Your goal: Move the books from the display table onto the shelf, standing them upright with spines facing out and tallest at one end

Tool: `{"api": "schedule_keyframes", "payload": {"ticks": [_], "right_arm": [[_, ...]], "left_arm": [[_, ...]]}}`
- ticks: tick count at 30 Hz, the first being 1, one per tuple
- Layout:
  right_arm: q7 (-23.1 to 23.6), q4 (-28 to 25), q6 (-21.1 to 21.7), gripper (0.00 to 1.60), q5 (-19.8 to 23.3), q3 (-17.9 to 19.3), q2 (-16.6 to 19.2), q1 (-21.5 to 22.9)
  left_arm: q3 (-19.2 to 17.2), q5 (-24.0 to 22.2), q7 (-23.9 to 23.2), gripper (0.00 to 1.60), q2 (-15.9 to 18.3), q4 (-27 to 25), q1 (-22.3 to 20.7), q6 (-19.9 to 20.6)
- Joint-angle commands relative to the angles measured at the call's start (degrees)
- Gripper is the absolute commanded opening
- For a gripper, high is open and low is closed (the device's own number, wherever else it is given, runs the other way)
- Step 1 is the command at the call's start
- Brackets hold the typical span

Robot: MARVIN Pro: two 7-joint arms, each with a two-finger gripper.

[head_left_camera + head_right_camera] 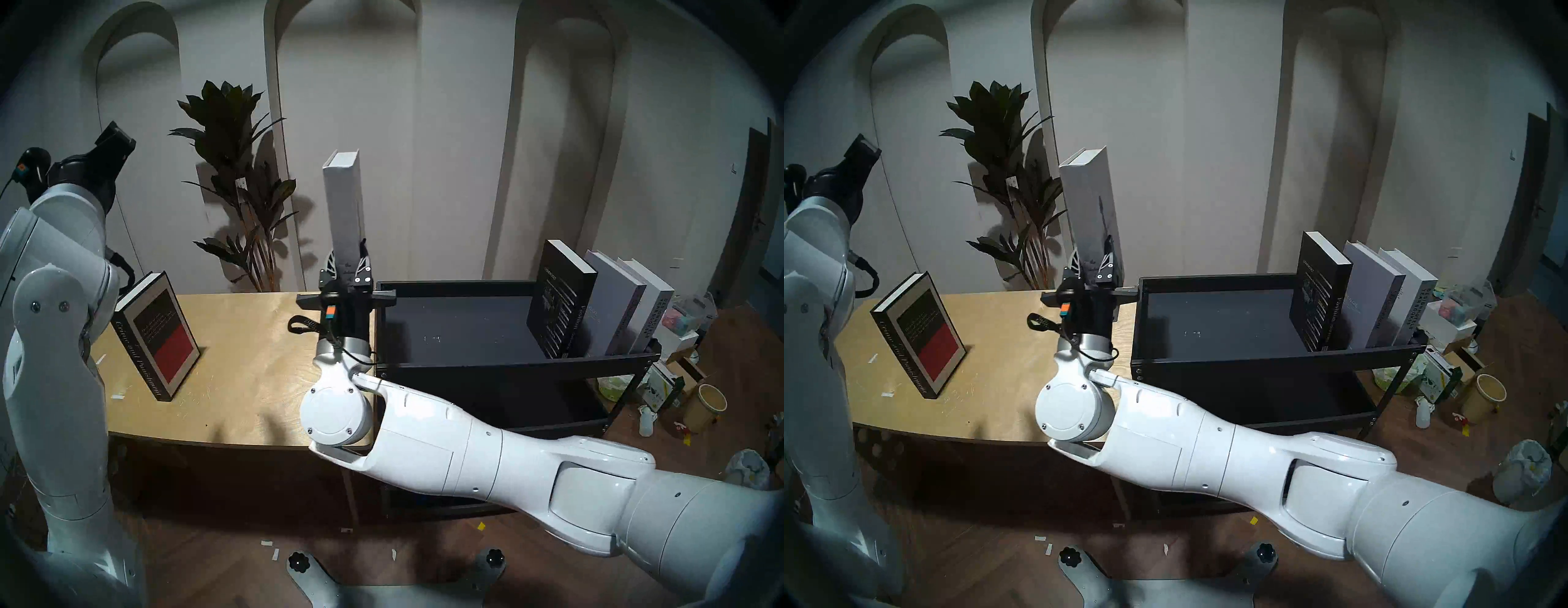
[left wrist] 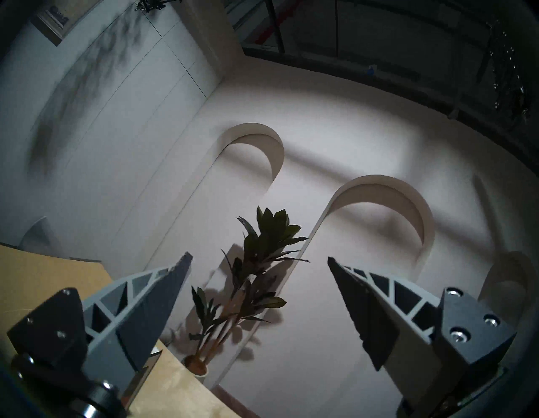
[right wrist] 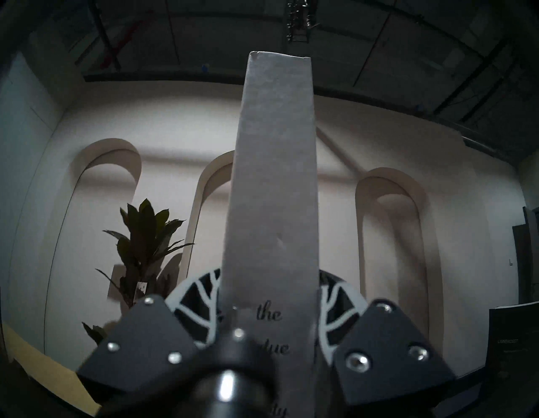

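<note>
White arched-niche wall backed one light plywood desk (image 1: 254,339) and one black metal shelf (image 1: 488,361). Books counted five: three upright on the shelf's right end, namely black (image 1: 555,305), grey (image 1: 611,310) and white (image 1: 649,314); one black "Crime and Punishment" hardcover (image 1: 157,335) standing on the desk; one tall white hardcover (image 1: 344,208), clamped upright at its lower end in the right pincer (image 1: 348,267) between desk and shelf. Left pincer (image 2: 259,262) stood wide, empty, raised well apart.

The right gripper (image 1: 347,265) is gripping the white book (image 1: 345,204) upright, just left of the shelf (image 1: 509,365).
</note>
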Motion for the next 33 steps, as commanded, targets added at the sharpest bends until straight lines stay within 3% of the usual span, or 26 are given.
{"api": "schedule_keyframes", "payload": {"ticks": [1,15,20,21,30,33], "right_arm": [[-0.5,-3.73,-2.04,0.0,0.11,2.57,6.43,-0.13],[-0.32,-4.81,-4.33,0.0,1.71,5.43,16.15,-3.02],[0.23,-4.77,-5.29,0.0,3.06,6.71,21.49,-4.3],[0.29,-4.33,-5.43,0.0,3.33,7.26,20.81,-4.58],[2.42,-3.95,-7.14,0.0,5.77,9.34,27.96,-6.97],[2.74,-3.54,-7.4,0.0,6.16,9.91,28.32,-7.39]], "left_arm": [[-1.76,1.39,-0.46,1.6,0.9,0.53,5.93,1.61],[-4.83,3.17,-1.2,1.6,0.89,3.38,14.28,4.05],[-6.04,3.96,-1.81,1.6,0.94,4.23,17.15,4.68],[-6.22,4.09,-1.95,1.6,0.96,4.31,17.6,4.76],[-7.36,5.38,-3.57,1.6,1.13,3.78,21.6,5.39],[-7.47,5.6,-3.86,1.6,1.14,3.63,22.23,5.45]]}}
